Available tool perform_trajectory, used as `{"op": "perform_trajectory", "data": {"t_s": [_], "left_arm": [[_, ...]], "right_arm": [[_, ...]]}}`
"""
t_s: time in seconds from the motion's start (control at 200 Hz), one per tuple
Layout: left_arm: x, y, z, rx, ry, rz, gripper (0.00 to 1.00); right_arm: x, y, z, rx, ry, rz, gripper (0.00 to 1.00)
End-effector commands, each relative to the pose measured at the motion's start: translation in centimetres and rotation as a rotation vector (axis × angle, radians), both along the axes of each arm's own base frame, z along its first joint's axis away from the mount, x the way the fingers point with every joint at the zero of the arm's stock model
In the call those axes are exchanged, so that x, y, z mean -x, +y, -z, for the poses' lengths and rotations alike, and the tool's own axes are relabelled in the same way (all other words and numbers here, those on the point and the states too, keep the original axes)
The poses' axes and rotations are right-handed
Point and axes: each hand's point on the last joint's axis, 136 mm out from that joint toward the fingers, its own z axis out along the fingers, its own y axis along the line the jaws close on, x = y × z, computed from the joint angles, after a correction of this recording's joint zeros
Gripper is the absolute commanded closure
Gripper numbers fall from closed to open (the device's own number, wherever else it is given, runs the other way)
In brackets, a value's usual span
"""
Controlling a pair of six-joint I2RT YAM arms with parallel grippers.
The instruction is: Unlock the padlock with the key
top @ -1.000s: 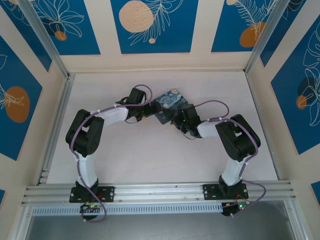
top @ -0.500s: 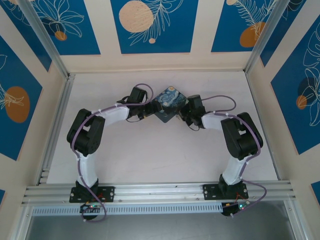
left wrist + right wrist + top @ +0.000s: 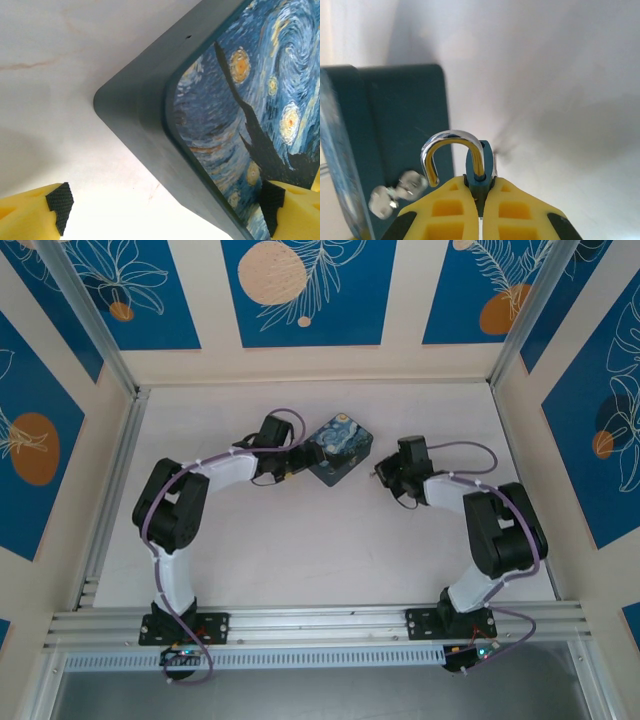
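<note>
Padlock [image 3: 476, 160] is sitting pinched between the closed yellow fingers of the right gripper [image 3: 480, 187], its shackle arching upward with the left end looking free of the body, just beside the painted box [image 3: 395, 115]. Metal clasp is showing as a small silvery blur left of those fingers, against the box's side. Left gripper [image 3: 165, 210] is standing wide open, straddling a box corner on the table [image 3: 60, 75].
</note>
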Motion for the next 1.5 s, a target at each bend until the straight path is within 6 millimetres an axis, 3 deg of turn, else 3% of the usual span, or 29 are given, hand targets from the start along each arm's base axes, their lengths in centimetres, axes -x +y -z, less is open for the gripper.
{"op": "perform_trajectory", "data": {"t_s": [0.0,0.12,0.265,0.355,0.37,0.41,0.44,0.555,0.665,0.8,0.925,1.145,1.35,1.405,1.495], "left_arm": [[5.0,2.4,3.2,-0.139,0.17,0.035,0.01],[4.9,2.3,-0.1,-0.111,0.116,0.04,0.0],[5.2,3.1,-4.3,-0.097,0.032,0.03,0.0],[5.6,4.1,-6.9,-0.119,-0.03,0.02,0.0],[5.6,4.4,-7.3,-0.123,-0.04,0.018,0.0],[5.8,5.0,-8.4,-0.139,-0.07,0.013,0.0],[5.9,5.6,-9.2,-0.158,-0.092,0.009,0.0],[5.9,8.7,-12.1,-0.27,-0.206,-0.035,0.0],[5.3,13.5,-14.7,-0.457,-0.361,-0.141,0.0],[4.7,18.8,-17.5,-0.686,-0.652,-0.273,0.0],[5.0,23.0,-16.6,-0.854,-0.74,-0.319,0.0],[4.6,29.6,-9.6,-0.944,-0.644,-0.448,0.0],[2.9,29.8,-5.4,-0.879,-0.765,-0.417,0.0],[2.5,29.5,-4.4,-0.848,-0.774,-0.393,0.0],[1.1,27.5,-3.1,-0.778,-0.763,-0.245,0.0]], "right_arm": [[3.3,-0.1,1.1,-0.022,0.069,-0.003,0.95],[5.7,-0.6,1.5,-0.027,0.091,0.003,0.55],[7.4,-1.7,-0.5,-0.006,0.059,0.011,0.4],[8.0,-2.6,-2.7,0.022,0.02,0.013,0.29],[8.1,-2.7,-3.0,0.029,0.015,0.01,0.22],[8.1,-3.2,-4.3,0.051,-0.013,0.008,0.18],[8.3,-3.6,-5.0,0.075,-0.019,-0.001,0.08],[7.8,-5.5,-8.3,0.216,-0.069,-0.028,0.02],[6.4,-7.5,-11.1,0.396,-0.141,-0.058,0.01],[4.4,-10.8,-12.7,0.663,-0.272,-0.01,0.0],[3.6,-13.2,-12.2,0.896,-0.337,-0.044,0.0],[3.2,-16.1,-7.9,0.942,-0.311,-0.029,0.0],[0.1,-15.1,-6.4,1.001,-0.505,-0.105,0.0],[-1.0,-13.7,-7.1,1.015,-0.592,-0.183,0.0],[-1.6,-11.0,-5.2,0.954,-0.725,-0.324,0.02]]}}
